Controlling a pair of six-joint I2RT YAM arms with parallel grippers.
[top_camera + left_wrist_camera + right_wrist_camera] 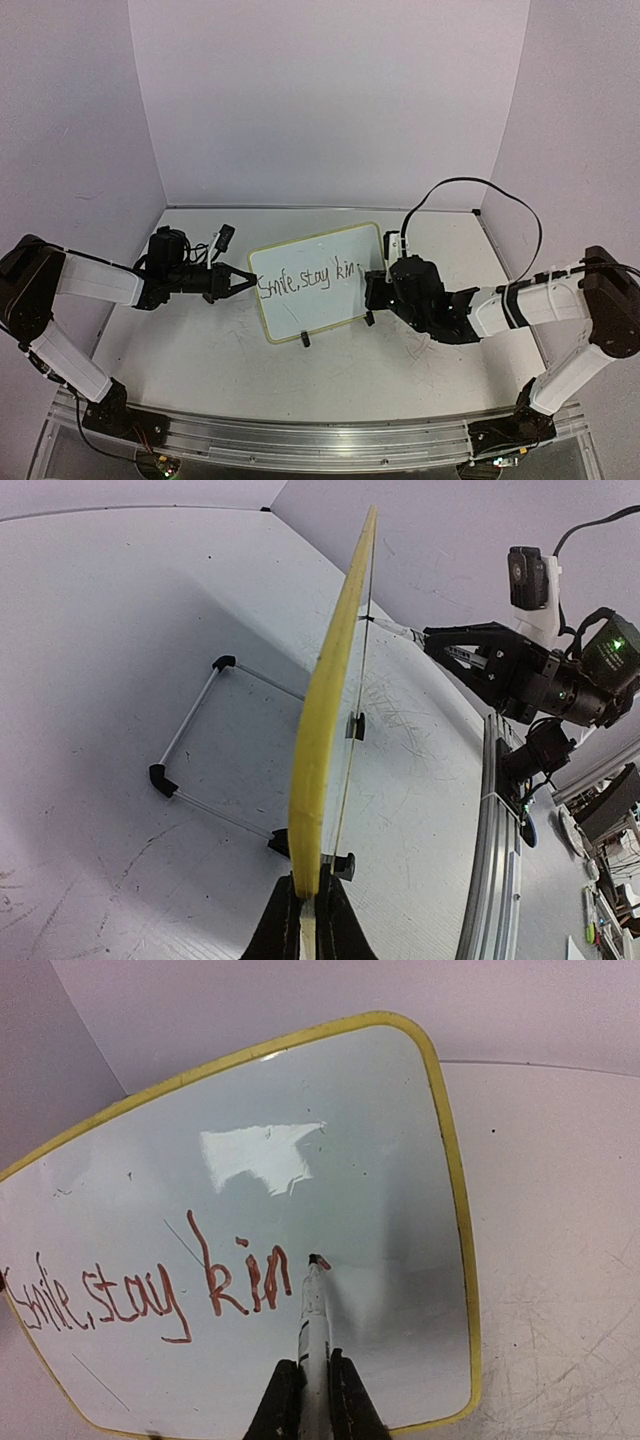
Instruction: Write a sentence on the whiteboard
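Clamping the whiteboard point(312, 312) by its left edge, the left gripper point(305, 910) has its fingers pressed together on the rim. The board stands tilted on the table point(190, 350), nearer the far edge. The right gripper point(314, 1385) is squeezed on a marker point(314, 1315). Its tip touches the board just right of the sentence point(150, 1295), which so far reads "Smile, stay kin".

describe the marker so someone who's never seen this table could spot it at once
Start at the whiteboard standing mid-table and go to its right end, where the right gripper reaches in. The marker is the thin pale stick clamped in it, tip where the sentence stops at "kin"; the left gripper holds only the board's yellow rim.
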